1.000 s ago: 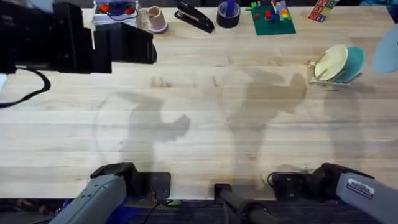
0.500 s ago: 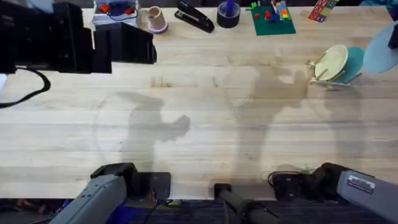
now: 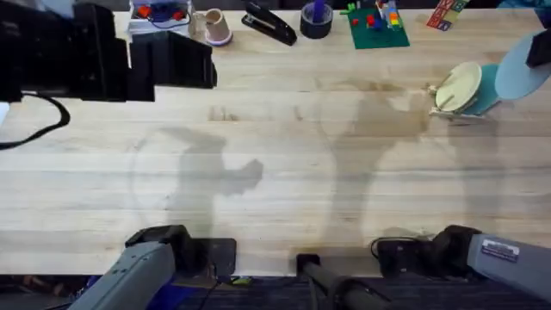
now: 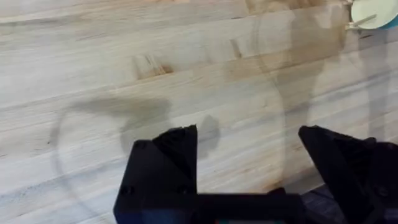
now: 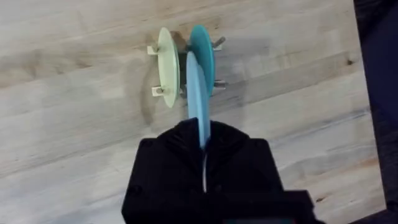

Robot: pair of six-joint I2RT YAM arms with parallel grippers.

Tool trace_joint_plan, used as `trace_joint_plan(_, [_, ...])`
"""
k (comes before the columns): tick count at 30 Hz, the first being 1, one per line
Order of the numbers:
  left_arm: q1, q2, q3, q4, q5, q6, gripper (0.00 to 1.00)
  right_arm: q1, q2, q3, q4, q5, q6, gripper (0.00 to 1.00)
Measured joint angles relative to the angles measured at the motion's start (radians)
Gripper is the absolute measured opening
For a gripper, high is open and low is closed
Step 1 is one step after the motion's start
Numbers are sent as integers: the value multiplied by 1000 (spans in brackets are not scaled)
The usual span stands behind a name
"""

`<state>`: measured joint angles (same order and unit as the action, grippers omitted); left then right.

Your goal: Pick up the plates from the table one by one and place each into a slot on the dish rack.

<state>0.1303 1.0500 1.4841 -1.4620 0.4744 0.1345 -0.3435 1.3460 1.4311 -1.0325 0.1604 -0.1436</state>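
The dish rack (image 3: 466,110) stands at the table's (image 3: 284,172) far right with a cream plate (image 3: 457,86) and a teal plate (image 3: 488,86) upright in its slots. My right gripper (image 3: 541,53) is shut on a pale blue plate (image 3: 523,75), which hangs just right of the teal one. In the right wrist view the blue plate (image 5: 196,93) is edge-on in my right gripper (image 5: 203,134), above the teal plate (image 5: 204,50) and beside the cream plate (image 5: 168,65). My left gripper (image 4: 249,162) is open and holds nothing, high over bare wood.
Along the far edge stand a cup (image 3: 215,27), a black stapler (image 3: 269,23), a dark pen cup and a green baseplate with bricks (image 3: 377,26). My left arm and gripper fill the far left. The table's right edge (image 5: 364,93) runs close to the rack.
My right gripper has carried the pale blue plate a little leftward, closer to the teal plate in the rack. The left arm has not moved.
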Motion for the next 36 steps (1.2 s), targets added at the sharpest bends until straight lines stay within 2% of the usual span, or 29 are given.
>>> trace_joint_plan(16, [0,0,0,0,0,0,995,-55,56,0,24,-21,-8,29])
trace_joint_plan(23, [0,0,0,0,0,0,995,-56,73,0,38,-79,-24,28])
trace_joint_plan(36, [0,0,0,0,0,0,995,-56,102,0,85,-87,-48,28])
